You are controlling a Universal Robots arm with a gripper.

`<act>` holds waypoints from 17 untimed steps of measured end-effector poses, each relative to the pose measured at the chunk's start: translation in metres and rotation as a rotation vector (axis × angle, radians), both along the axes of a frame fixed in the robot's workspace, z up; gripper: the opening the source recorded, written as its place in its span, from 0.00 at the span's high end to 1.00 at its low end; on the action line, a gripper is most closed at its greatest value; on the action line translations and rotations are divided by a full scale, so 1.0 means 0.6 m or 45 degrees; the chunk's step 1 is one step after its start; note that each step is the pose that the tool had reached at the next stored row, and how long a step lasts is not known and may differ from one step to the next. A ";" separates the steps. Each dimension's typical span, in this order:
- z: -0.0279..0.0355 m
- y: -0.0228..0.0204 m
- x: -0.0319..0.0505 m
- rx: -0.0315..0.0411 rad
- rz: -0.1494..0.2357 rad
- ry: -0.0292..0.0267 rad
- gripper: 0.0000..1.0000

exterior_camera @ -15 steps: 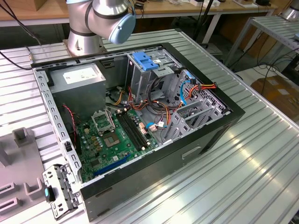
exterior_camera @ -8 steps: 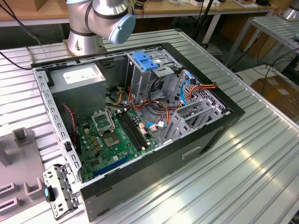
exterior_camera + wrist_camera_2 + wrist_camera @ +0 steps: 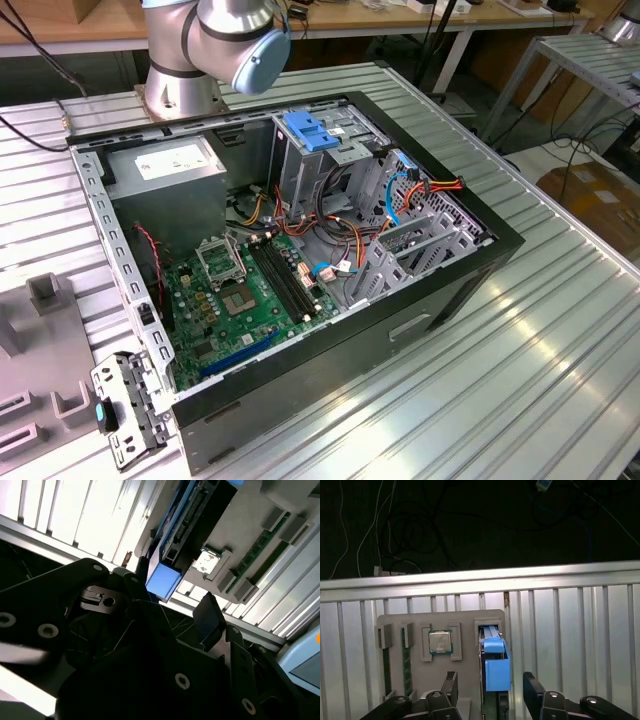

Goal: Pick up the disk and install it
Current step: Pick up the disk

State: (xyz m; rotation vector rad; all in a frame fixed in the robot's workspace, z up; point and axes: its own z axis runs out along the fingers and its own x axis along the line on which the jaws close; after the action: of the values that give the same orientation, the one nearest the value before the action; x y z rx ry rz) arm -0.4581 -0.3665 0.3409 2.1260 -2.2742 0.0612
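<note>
The disk (image 3: 497, 666) stands on edge in a slot of the grey fixture tray (image 3: 466, 618), blue plastic end up. The end effector (image 3: 492, 690) hangs over it w/ fingers spread, one each side of the blue end, neither touching as far as the first wrist view shows.

Risks, as a judgement:
- Blue rails look smooth, glossy plastic, so a pinch set off-centre could slip or cock the disk.
- Slot fits close round the disk; a lift that isn't straight could bind it vs. the slot wall and drag the tray.
- CPU chip (image 3: 440, 641) and memory sticks (image 3: 406, 660) sit in pockets just beside, so the near finger could clip them if the approach drifts.
- At the PC case (image 3: 420, 320), loose cables (image 3: 345, 235) lie near the drive cage (image 3: 295, 175); they could snag a rail.

Mat'ls: disk body is flat, rectangular, grey metal between the rails. Tray is matte grey w/ moulded pockets. Tabletop (image 3: 600, 645) is ribbed, shiny aluminium, long parallel grooves. Fingers are black, hard, blunt-tipped. Case is black outside, bare perforated steel inside.
</note>
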 end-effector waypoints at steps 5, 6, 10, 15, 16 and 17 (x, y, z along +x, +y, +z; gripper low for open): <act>-0.017 0.0035 -0.006 -0.0001 -0.009 0.0005 0.37; -0.023 0.0035 -0.011 0.0001 -0.009 -0.0001 0.37; -0.044 0.0041 -0.013 0.0000 -0.009 0.0002 0.37; -0.071 0.0043 -0.013 0.0000 -0.009 0.0000 0.37; -0.072 0.0043 -0.013 -0.0008 -0.009 0.0003 0.38; -0.072 0.0043 -0.013 -0.0013 -0.009 0.0004 0.38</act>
State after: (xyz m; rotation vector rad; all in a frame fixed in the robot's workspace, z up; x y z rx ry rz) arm -0.4657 -0.3639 0.2979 2.1174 -2.2808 0.0619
